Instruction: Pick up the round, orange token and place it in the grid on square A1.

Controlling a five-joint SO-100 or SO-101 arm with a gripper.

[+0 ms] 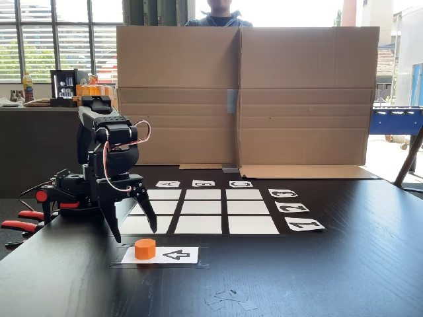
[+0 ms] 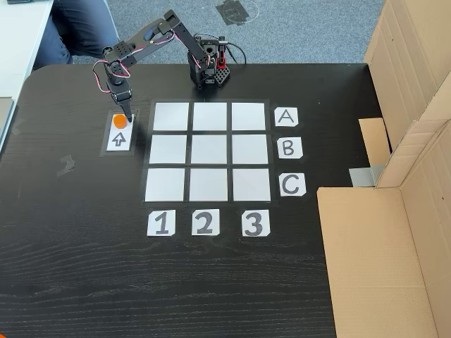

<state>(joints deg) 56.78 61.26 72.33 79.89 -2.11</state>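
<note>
The orange token (image 1: 145, 248) (image 2: 120, 120) stands on a white arrow card (image 1: 173, 255), just outside the grid (image 1: 205, 208) (image 2: 209, 151). My gripper (image 1: 136, 234) (image 2: 126, 117) hangs open right above the token, fingers pointing down and spread wider than the token, with nothing held. In a fixed view one finger (image 1: 147, 210) crosses in front of square A1 (image 1: 164, 224). Seen from above, square A1 (image 2: 171, 116) is the corner cell nearest the token and lies bare.
Label cards A, B, C (image 2: 286, 150) and 1, 2, 3 (image 2: 204, 222) edge the grid. A large cardboard screen (image 1: 244, 92) stands behind the table with a person behind it. The arm's base (image 2: 208, 67) sits at the table edge (image 2: 211, 65).
</note>
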